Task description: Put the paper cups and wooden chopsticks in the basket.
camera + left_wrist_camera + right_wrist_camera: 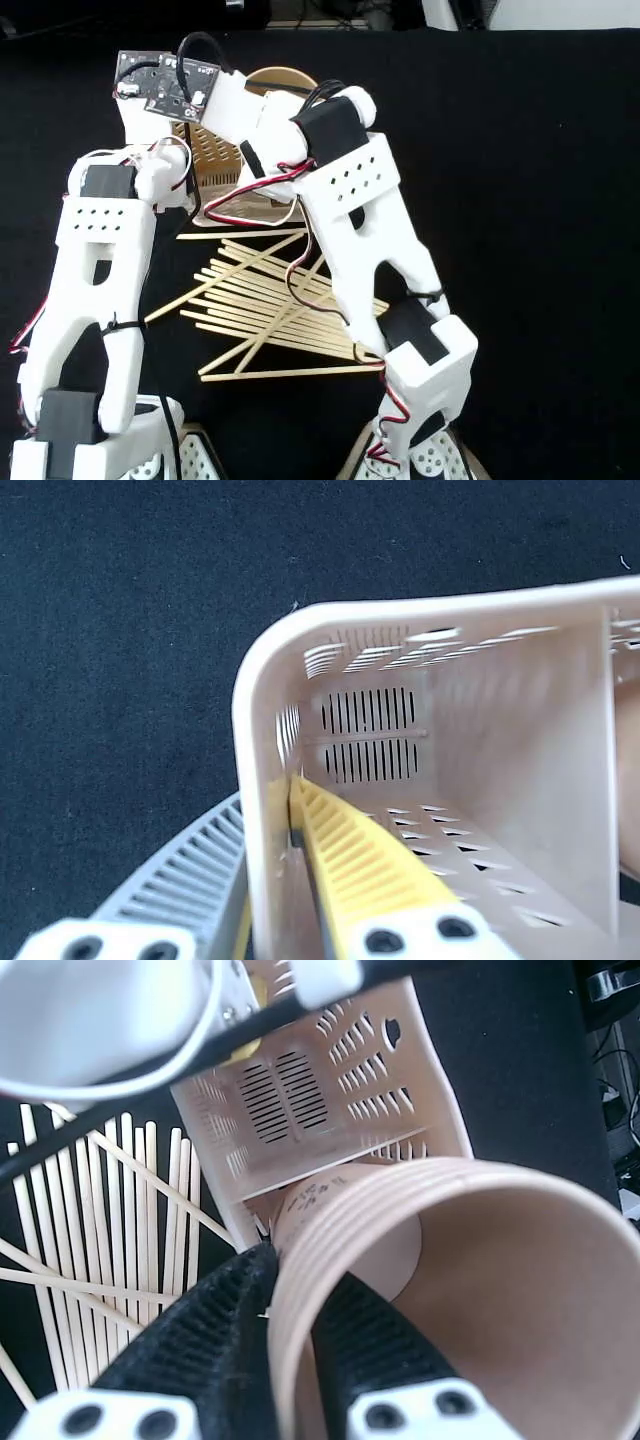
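From the high view, the wooden chopsticks point(270, 305) lie in a loose, crossed heap on the black table point(540, 200) between the left arm point(100, 250) and the right arm point(370, 220). The basket point(215, 160) sits just beyond them, with the rim of the paper cups point(285, 76) showing beside it. In the left wrist view, the left gripper point(291, 792) is clamped on a wall of the basket point(400, 615), its yellow finger inside and its grey finger outside. In the right wrist view, the right gripper point(290, 1295) pinches the wall of the nested paper cups point(500, 1290), holding them tilted over the basket point(330, 1100), with the chopsticks point(110, 1230) alongside. The likely trouble is that the stack is let go at this slant, strikes the rim and rolls onto the table. The basket is gripped by one wall only, so a knock could tip it.
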